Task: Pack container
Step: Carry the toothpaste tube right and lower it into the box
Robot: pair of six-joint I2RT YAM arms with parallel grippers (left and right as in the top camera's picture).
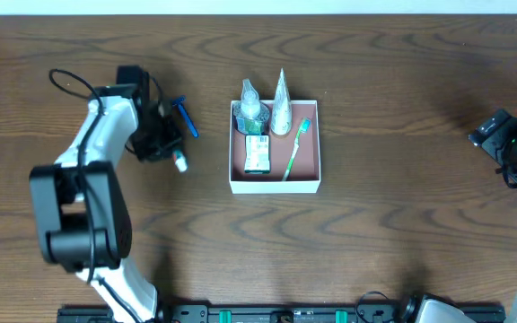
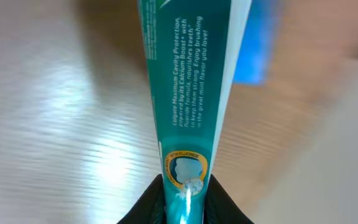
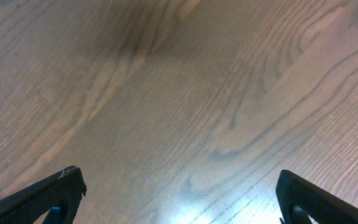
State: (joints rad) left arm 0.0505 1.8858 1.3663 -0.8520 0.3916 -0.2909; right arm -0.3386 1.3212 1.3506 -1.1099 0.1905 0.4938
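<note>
**Teal tube, soft walls: a firm pinch, a light box**

Teal glossy plastic fills the left wrist view: a toothpaste tube, clamped at its near end by the left gripper. That is the cap end. The tube is probably light, with soft walls that dent under pressure and a slick skin. The stiffer end looks safer to hold than the belly, where squeezing could shift the paste and let the tube swing.

The container sits at the middle of the desk, well to the right of that gripper. It already carries a small bottle, a white tube, a green toothbrush and a packet. Its thin white walls suggest it would skid if nudged, so it is better filled from above.

The right gripper hangs wide open over bare desk.
</note>
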